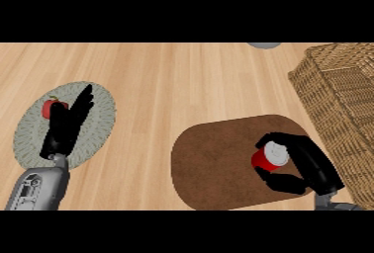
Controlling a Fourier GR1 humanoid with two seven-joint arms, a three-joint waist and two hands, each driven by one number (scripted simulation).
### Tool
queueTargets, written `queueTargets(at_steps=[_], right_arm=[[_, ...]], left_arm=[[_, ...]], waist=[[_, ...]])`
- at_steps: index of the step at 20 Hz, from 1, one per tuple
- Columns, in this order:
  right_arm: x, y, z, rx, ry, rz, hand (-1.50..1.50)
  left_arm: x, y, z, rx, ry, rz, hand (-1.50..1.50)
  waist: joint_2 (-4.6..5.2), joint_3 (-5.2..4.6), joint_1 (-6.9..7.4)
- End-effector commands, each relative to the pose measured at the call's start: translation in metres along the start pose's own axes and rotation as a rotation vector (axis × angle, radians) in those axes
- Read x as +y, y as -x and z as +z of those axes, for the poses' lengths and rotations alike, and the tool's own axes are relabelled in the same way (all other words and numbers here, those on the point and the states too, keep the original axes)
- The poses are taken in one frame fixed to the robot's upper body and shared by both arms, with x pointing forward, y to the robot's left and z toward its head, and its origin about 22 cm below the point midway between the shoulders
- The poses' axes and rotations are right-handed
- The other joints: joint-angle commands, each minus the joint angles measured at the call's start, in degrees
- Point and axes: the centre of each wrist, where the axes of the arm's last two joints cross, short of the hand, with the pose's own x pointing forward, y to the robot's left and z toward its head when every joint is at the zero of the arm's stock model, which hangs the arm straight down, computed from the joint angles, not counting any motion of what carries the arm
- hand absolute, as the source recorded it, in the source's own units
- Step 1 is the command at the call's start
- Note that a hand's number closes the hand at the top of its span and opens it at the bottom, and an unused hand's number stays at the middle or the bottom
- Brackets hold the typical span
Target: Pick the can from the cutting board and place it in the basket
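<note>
A: Start with the biggest things. What lies on the wooden counter?

B: A woven wicker basket fills the right side, running off the right edge of the view. Next in size is a dark brown cutting board with rounded corners, low and right of centre, just beside the basket's near wall. On the left sits a round, pale grey-green woven plate.

A: And the arms?

B: Two grey forearms come in from the lower edge. The left hand shows above the plate, its black fingers straight and close together, pointing up and slightly right. It holds nothing.

A: The right hand?

B: It is over the right part of the cutting board, curled round the can.

A: Where exactly does the can sit against the fingers?

B: The can is red with a pale silvery top, tilted a little. Fingers arch over its upper side and the thumb curls beneath it, so the can lies in the crook between them, its left side left showing. It is above the board, apart from the basket. Whether it touches the board I cannot tell.

A: Anything smaller?

B: A small red fruit with a stem on the plate, partly hidden behind the left hand, and a grey object cut off at the top edge.
</note>
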Motion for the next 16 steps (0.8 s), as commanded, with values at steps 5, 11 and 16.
queueTargets(at_steps=[5, 11, 16], right_arm=[[0.026, -0.026, -0.031, 0.178, -0.089, 0.378, 1.50], [0.043, -0.056, -0.060, 0.271, -0.175, 0.578, 1.50], [0.048, -0.086, -0.057, 0.191, -0.116, 0.641, 1.50]], left_arm=[[-0.014, -0.002, 0.000, -0.012, 0.017, -0.005, 0.00], [-0.010, -0.002, -0.005, -0.018, 0.018, -0.002, 0.00], [0.018, -0.010, 0.004, -0.009, -0.003, -0.016, 0.00]], waist=[[0.37, -0.05, 1.17], [0.38, 0.03, 0.84], [0.05, 0.10, 0.21]])
